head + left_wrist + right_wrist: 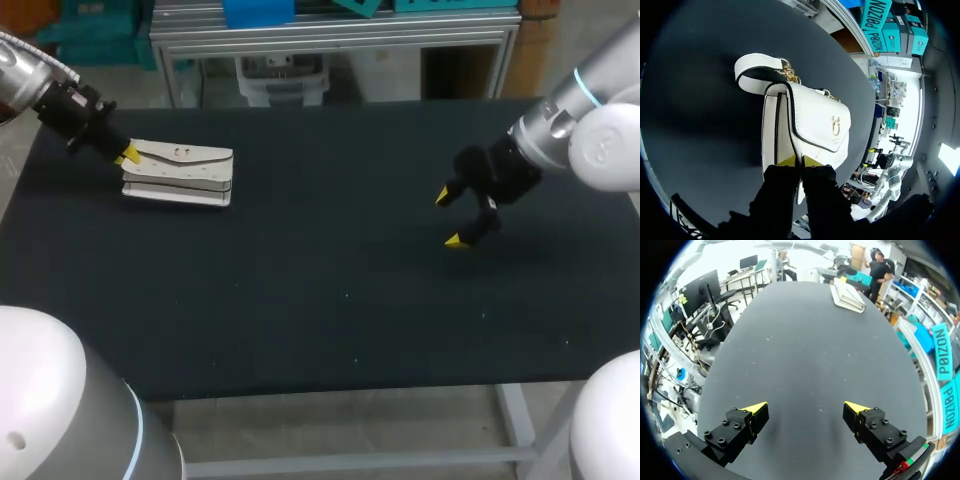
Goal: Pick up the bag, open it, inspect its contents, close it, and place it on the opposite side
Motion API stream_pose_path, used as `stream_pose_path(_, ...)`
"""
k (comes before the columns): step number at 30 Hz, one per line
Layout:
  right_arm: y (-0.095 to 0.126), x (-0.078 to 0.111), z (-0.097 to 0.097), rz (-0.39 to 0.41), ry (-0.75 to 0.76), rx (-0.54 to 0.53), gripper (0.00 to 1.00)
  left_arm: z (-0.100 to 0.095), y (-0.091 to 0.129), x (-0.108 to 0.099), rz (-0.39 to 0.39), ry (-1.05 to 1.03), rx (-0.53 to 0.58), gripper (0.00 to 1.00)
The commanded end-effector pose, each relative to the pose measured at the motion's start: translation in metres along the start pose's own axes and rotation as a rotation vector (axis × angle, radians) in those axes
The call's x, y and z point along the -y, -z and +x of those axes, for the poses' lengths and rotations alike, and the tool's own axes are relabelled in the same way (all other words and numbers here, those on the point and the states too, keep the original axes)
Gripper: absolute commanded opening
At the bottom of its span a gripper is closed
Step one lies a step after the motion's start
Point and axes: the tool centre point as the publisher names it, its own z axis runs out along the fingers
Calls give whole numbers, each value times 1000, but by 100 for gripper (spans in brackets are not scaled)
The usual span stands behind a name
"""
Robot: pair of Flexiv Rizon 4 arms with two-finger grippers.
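Note:
A white handbag [180, 172] lies flat at the table's far left, flap up, with a gold clasp [835, 126] and a strap [757, 70] folded at its far end. My left gripper [128, 155] is at the bag's left end. In the left wrist view its yellow tips [800, 161] stand close together, pinching the near edge of the bag [810, 120] at the flap. My right gripper [450, 218] hovers over the right side of the table, open wide with nothing between its fingers [805, 407]. Far ahead of it lies the bag [847, 295].
The dark table [330, 300] holds nothing else that I can see. Its front edge runs along the near side and its back edge meets a metal frame.

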Motion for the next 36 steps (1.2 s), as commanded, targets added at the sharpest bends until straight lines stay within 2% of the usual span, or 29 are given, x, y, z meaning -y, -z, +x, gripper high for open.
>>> stream_pose_path(1,0,0,1,3,-1,3,100,12,-19,-27,265,33,-11,0)
stream_pose_path(19,0,0,1,3,-1,3,100,12,-19,-27,265,33,-11,0)
stream_pose_path(21,0,0,1,3,-1,3,100,16,-28,-34,333,55,-18,0)
stream_pose_path(22,0,0,1,3,-1,3,100,20,-35,-40,356,58,-62,0)
stream_pose_path(24,0,0,1,3,-1,3,100,27,-48,-50,391,48,-75,0)
stream_pose_path(28,0,0,1,3,-1,3,100,39,-73,-67,439,25,-98,0)
stream_pose_path(30,0,0,1,3,-1,3,100,45,-87,-78,435,8,-136,0)
stream_pose_path(31,0,0,1,3,-1,3,100,48,-92,-81,467,1,-127,0)
stream_pose_path(34,0,0,1,3,-1,3,100,58,-113,-97,499,-4,-157,0)
stream_pose_path(36,0,0,1,3,-1,3,100,65,-123,-107,493,12,-195,0)
